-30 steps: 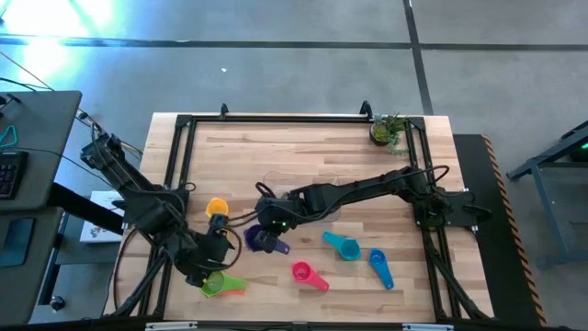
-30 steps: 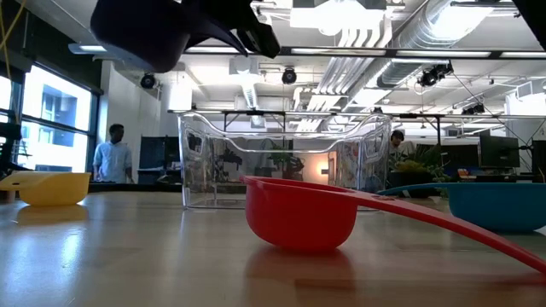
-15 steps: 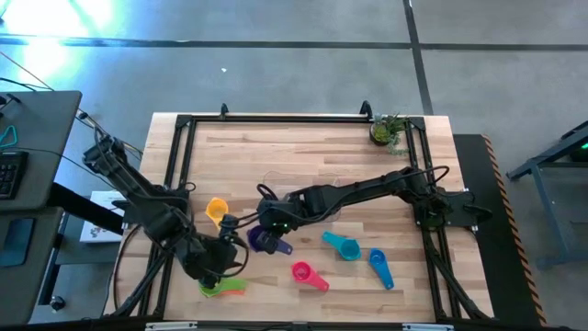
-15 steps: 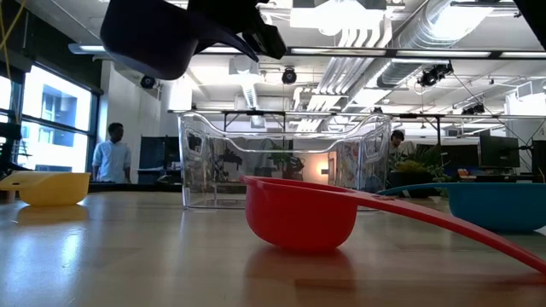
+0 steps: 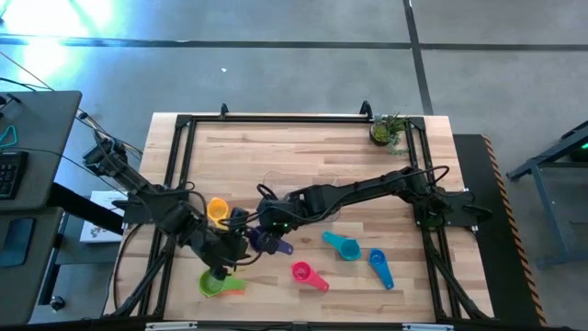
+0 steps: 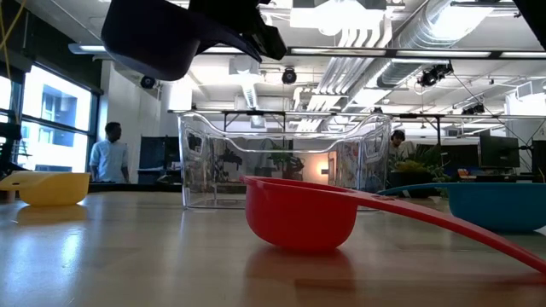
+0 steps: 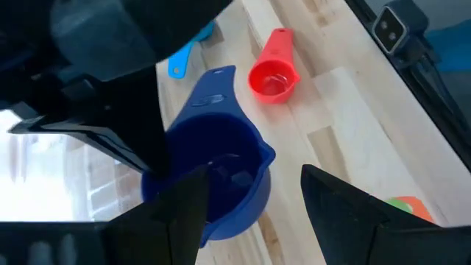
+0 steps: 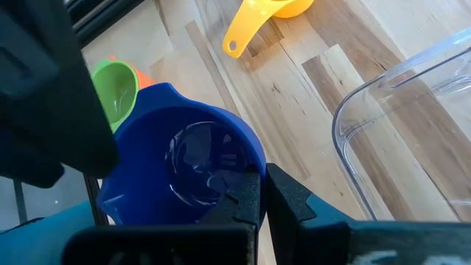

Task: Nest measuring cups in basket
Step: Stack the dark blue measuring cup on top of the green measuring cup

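My right gripper is shut on a purple cup, held in the air left of the table's middle. My left gripper is open beside that cup; in its wrist view its left finger is over the cup's bowl and the right one beside it, and I cannot tell whether they touch it. The clear basket stands on its base behind the cup. On the table lie a yellow cup, a green cup, a magenta cup, a teal cup and a blue cup. My right gripper pinches the purple cup by its rim, the wall between the two shut fingers. The fingers slant down from the table's far right. The cup is lifted clear of the table, mouth up. Its handle sticks out free.
A small potted plant stands at the far right corner. A black frame runs round the tabletop. An orange edge shows beside the green cup. People stand in the room behind the table.
My left gripper has moved from above the green cup toward the table's right, up to the purple cup, and has rolled a little. Its fingers have stayed open. My right gripper has kept the cup in the air.
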